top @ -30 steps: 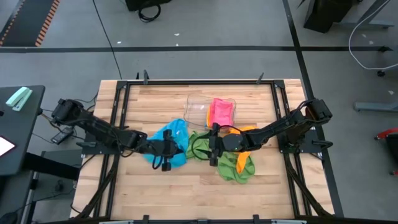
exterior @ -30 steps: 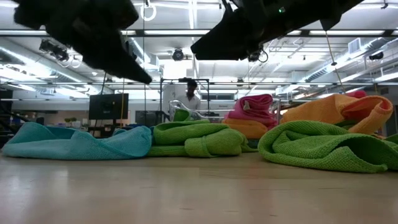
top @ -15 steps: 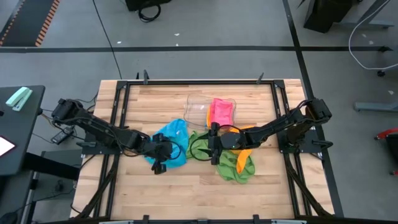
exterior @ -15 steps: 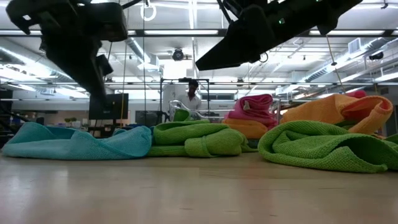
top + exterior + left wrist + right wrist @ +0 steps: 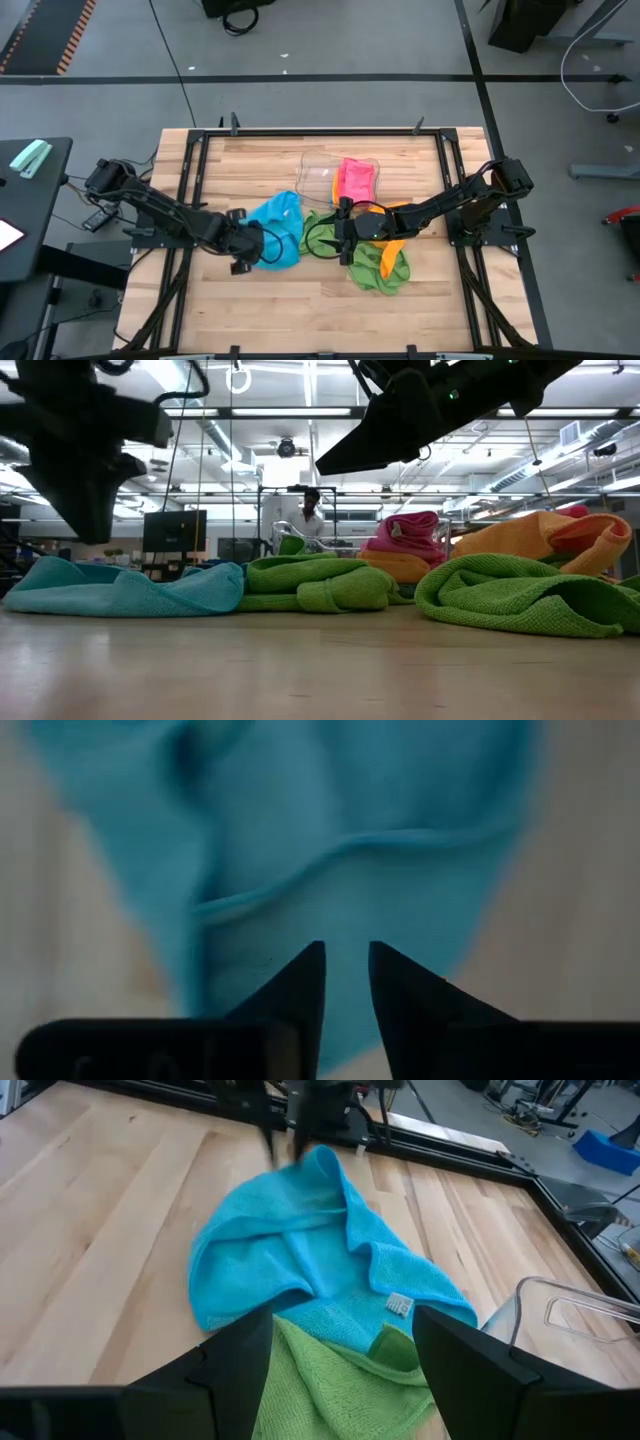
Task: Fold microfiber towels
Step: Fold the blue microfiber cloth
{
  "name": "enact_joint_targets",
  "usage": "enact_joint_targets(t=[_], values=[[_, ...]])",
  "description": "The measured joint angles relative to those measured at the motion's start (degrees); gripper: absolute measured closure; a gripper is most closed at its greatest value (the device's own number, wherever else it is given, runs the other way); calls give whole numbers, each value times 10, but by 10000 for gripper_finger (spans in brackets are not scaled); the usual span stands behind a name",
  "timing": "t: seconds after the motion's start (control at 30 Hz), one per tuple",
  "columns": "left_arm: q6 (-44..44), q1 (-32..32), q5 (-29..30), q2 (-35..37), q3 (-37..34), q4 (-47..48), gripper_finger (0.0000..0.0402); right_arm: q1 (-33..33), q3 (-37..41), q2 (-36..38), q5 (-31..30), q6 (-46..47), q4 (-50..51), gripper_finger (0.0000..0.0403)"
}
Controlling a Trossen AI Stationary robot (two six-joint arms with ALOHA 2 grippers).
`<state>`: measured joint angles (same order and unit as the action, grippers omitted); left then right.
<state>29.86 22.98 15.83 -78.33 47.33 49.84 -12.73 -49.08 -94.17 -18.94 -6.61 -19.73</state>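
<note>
A crumpled blue towel [image 5: 277, 228] lies on the wooden table, left of centre. My left gripper [image 5: 346, 970] hangs over the towel's near-left edge [image 5: 120, 588], pointing down, its fingers a narrow gap apart with nothing between them. My right gripper [image 5: 345, 1355] stands partly open above a green towel [image 5: 320, 235], well clear of it in the low view. A second green towel [image 5: 382, 270] and an orange towel [image 5: 402, 212] lie under the right arm. A pink towel [image 5: 356, 180] rests in the clear tray [image 5: 316, 170].
Black frame rails [image 5: 190, 200] run along the table's edges. Bare wood [image 5: 300, 310] stretches along the near side and the far left. Beyond the table, a person [image 5: 311, 512] stands far back in the room.
My left gripper has drawn back toward the table's left edge, from over the blue towel's middle to its near-left edge. It has also tipped from a downward slant to pointing steeply down. The towels lie as before.
</note>
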Motion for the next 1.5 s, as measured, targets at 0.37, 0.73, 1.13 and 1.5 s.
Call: enact_joint_targets(t=[0.37,0.73,1.13,1.5], values=[[-33,-58,147,-47,0,-90,277,0,0,0,0,0,-4,152],[-130,-113,161,-128,0,-173,171,0,0,0,0,1,4,152],[-148,-127,178,-170,-1,-198,267,0,0,0,0,0,3,152],[-121,-117,178,-149,6,-177,392,0,0,0,0,0,3,152]])
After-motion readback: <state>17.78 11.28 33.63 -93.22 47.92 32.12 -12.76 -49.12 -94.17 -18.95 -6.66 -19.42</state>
